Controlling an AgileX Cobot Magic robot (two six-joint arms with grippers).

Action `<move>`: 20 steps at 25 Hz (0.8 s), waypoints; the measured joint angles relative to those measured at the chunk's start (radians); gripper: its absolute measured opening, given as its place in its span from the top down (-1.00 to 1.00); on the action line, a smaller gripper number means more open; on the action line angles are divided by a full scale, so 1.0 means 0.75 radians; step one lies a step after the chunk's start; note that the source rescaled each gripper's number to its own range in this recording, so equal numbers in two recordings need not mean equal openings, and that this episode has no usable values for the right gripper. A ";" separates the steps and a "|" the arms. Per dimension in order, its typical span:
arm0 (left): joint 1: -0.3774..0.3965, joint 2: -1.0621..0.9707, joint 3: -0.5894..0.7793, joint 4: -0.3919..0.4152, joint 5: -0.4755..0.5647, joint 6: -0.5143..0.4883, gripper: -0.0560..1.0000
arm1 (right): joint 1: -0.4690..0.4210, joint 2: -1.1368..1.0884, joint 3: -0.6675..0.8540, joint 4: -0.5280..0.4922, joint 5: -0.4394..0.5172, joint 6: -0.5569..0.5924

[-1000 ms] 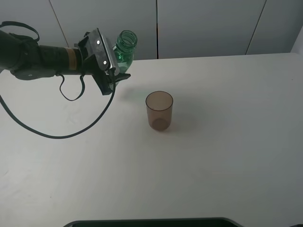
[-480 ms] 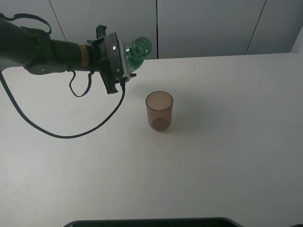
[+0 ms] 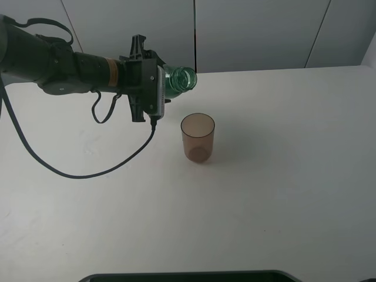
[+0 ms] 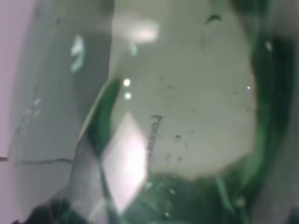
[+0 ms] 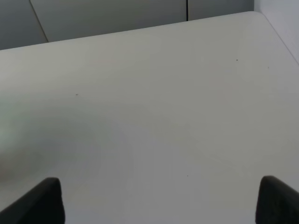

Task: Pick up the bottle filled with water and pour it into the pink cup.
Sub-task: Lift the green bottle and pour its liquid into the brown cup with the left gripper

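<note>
Your left pincer (image 3: 162, 87) is clenched on the bottle (image 3: 180, 80) and holds it clear above the worktop (image 3: 282, 194), at the end of the dark left arm (image 3: 59, 64) that reaches in from the left of the high view. A black cable (image 3: 76, 173) droops from that arm in a loop over the worktop. You can see that the bottle is tipped almost level, its open threaded neck pointing right toward the pink cup (image 3: 198, 138). The mouth sits higher than the cup's rim and just to its left, not touching it. In your left wrist view the green-tinted plastic of the bottle (image 4: 187, 107) fills nearly everything, too close and blurred for you to judge the water inside. The pink cup stands upright near the middle of the worktop, apart from the arm. Your right pincer (image 5: 159, 200) is released, its two dark fingers (image 5: 42, 200) spread wide over bare worktop (image 5: 154, 93), with nothing between them.
</note>
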 joint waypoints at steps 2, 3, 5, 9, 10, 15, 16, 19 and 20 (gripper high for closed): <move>0.000 0.000 0.000 -0.054 0.012 0.084 0.89 | 0.000 0.000 0.000 0.000 0.000 0.000; 0.000 0.000 0.000 -0.081 0.014 0.119 0.89 | 0.000 0.000 0.000 0.000 0.000 0.000; 0.000 0.000 0.000 -0.108 0.014 0.180 0.89 | 0.000 0.000 0.000 0.000 0.000 0.000; 0.000 0.000 0.000 -0.120 0.014 0.246 0.89 | 0.000 0.000 0.000 0.000 0.000 0.000; 0.000 0.000 0.000 -0.121 0.014 0.252 0.89 | 0.000 0.000 0.000 0.000 0.000 0.000; 0.000 0.000 0.000 -0.123 0.014 0.322 0.89 | 0.000 0.000 0.000 0.000 0.000 0.000; 0.000 0.000 0.000 -0.128 0.014 0.340 0.89 | 0.000 0.000 0.000 0.000 0.000 0.000; 0.000 0.000 0.000 -0.162 0.014 0.408 0.89 | 0.000 0.000 0.000 0.000 0.000 0.000; 0.000 0.000 0.000 -0.172 0.014 0.424 0.89 | 0.000 0.000 0.000 0.000 0.000 0.000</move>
